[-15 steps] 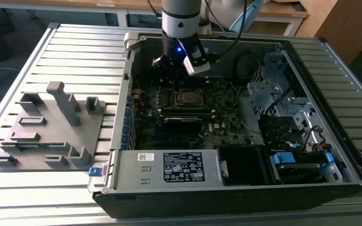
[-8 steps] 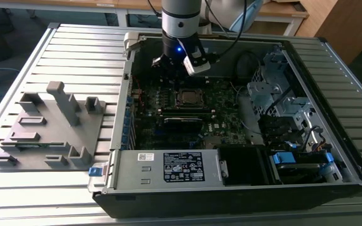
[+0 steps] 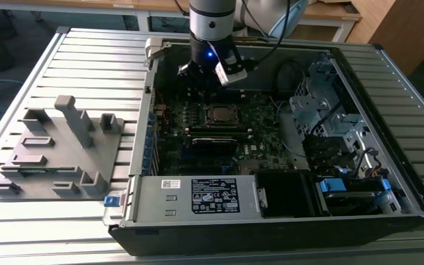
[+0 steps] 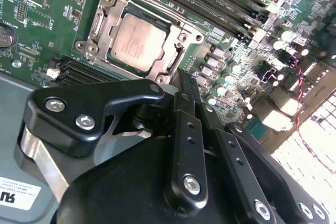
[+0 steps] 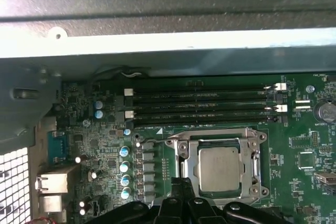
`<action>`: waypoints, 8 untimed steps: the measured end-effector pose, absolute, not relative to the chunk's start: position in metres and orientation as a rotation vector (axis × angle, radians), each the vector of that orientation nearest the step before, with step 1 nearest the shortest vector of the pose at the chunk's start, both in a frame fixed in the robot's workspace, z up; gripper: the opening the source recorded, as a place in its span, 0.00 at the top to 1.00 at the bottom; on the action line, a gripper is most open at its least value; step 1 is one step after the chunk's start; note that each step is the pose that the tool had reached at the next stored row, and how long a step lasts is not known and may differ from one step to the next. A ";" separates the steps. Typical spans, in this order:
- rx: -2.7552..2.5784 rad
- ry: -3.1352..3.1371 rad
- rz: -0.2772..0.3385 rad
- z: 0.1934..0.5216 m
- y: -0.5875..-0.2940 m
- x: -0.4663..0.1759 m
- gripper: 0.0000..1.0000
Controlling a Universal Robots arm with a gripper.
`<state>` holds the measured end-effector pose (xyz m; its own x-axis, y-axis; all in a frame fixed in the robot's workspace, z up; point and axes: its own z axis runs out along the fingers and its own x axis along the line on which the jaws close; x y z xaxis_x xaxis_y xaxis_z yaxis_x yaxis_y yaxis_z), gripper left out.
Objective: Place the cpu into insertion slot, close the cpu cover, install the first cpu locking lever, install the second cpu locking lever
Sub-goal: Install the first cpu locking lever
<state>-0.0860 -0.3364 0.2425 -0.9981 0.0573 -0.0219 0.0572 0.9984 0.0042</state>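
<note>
Inside the open computer case (image 3: 144,138), the cpu (image 5: 221,169) sits in the insertion slot (image 5: 195,178) under the lowered cpu cover (image 5: 220,139), lever locking unconfirmed, the gripper (image 5: 182,192) closed and empty at the slot's edge.

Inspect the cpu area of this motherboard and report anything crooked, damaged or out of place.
Nothing stands out. In both wrist views the cpu lies flat and square inside the window of the cpu cover, the cover looks level around it, and the motherboard nearby shows no damage.
</note>
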 end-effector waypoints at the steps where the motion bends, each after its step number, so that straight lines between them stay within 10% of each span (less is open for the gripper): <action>1: 0.089 3.118 0.006 0.243 -0.336 -0.086 0.90; 8: 0.089 3.118 0.006 0.245 -0.336 -0.086 0.90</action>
